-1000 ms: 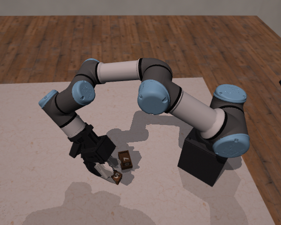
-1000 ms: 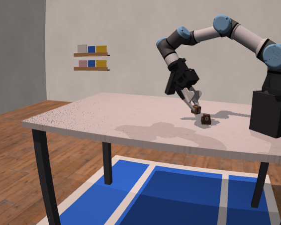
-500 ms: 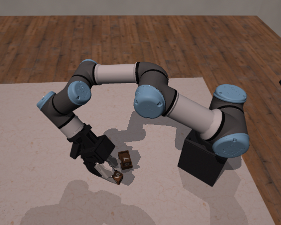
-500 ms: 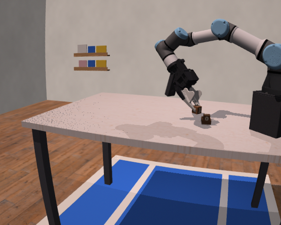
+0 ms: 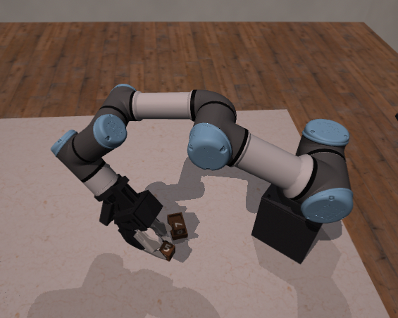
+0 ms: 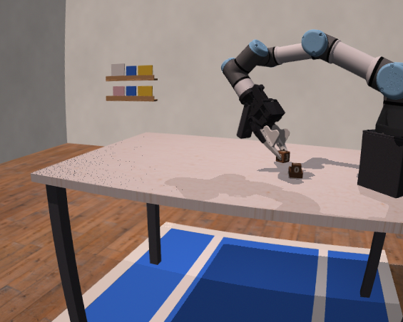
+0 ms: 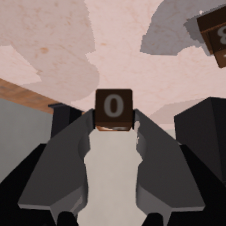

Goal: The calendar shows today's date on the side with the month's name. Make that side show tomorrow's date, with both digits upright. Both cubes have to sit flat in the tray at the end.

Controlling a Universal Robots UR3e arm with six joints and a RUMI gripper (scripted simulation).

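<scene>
- Top view: a small brown wooden digit cube (image 5: 167, 250) is pinched in the black two-jaw gripper (image 5: 158, 242), lifted just beside the brown calendar tray (image 5: 177, 226) — the reorienting step is judged to be in hand.
- Exterior view: the cube is held clear above the pale marble table (image 6: 129, 167).
- Wrist view: the "0" face is seen between the jaws at their tips; turning and reseating is judged next.

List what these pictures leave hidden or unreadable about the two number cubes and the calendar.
- Month's name and tray: no view shows them plainly; the dark block under the second cube is too small in the top view.
- Held cube in the gripper: the wrist view shows only a 0; the fingers cover its sides.
- Second cube: the wrist view's edge cuts it off, showing only part of an 8.
- Exterior view: digits are too small.
</scene>
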